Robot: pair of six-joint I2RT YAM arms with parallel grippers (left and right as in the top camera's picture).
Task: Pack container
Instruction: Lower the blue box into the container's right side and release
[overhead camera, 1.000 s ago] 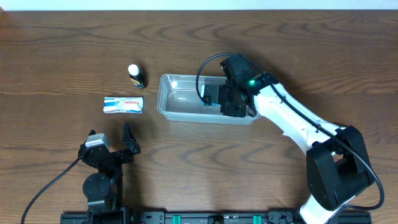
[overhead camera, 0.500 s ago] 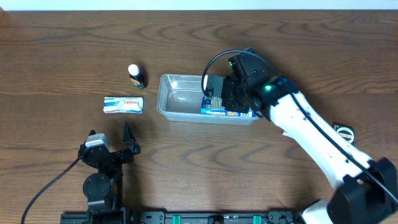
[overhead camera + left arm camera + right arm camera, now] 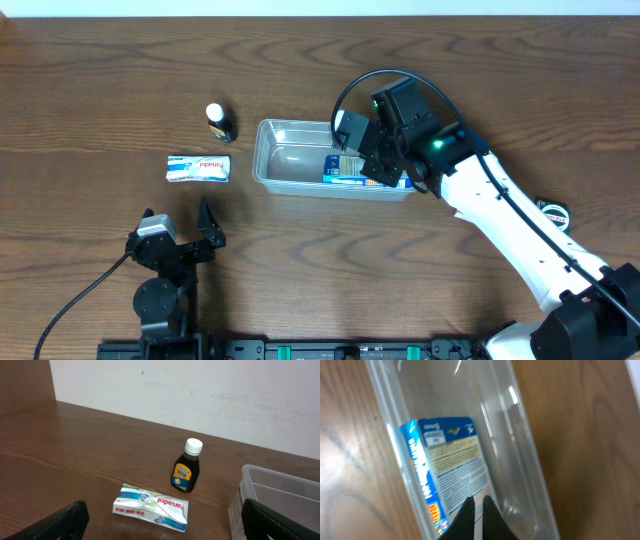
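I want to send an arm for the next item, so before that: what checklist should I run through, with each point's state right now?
1. The blue box lies inside the container: ok.
2. The right gripper is shut, holding nothing, above the box: ok.
3. The left gripper is open and empty: ok.
4. The white packet lies flat on the table, nothing on it: ok.
5. The bottle stands upright, apart from the packet: ok.
6. The container's left half is bare, with room for more: ok.

box [image 3: 341, 172] in container [image 3: 292, 160], packet [image 3: 199, 168] and bottle [image 3: 218, 121] left of it
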